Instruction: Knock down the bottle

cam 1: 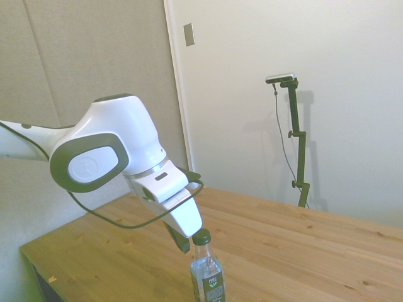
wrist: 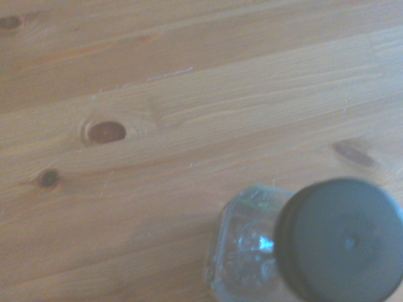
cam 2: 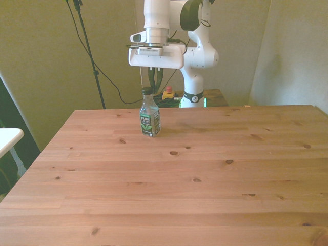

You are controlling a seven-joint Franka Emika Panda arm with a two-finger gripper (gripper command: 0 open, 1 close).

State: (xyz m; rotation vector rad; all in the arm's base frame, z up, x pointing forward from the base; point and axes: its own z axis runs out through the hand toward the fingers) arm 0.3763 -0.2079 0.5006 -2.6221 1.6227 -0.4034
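1. The bottle (cam 2: 149, 119) stands upright on the wooden table (cam 2: 205, 169), toward the table's far edge and a little to the front view's left of the table's middle.
2. It is a small clear plastic bottle with a dark green screw cap (cam 1: 201, 237) and a dark label (cam 2: 149, 123) printed in green and white.
3. The gripper (cam 2: 155, 78) hangs just above and behind the bottle's cap, its dark fingers (cam 1: 183, 243) pointing down beside the cap in the side view.
4. The fingers look drawn close together with nothing between them; whether a fingertip touches the cap cannot be told.
5. The wrist view looks straight down on the cap (wrist: 340, 240) and the bottle's clear shoulder (wrist: 247, 251), with bare knotted planks around the bottle.
6. A black cable (cam 1: 132, 220) loops under the white arm (cam 1: 107, 151) above the table.
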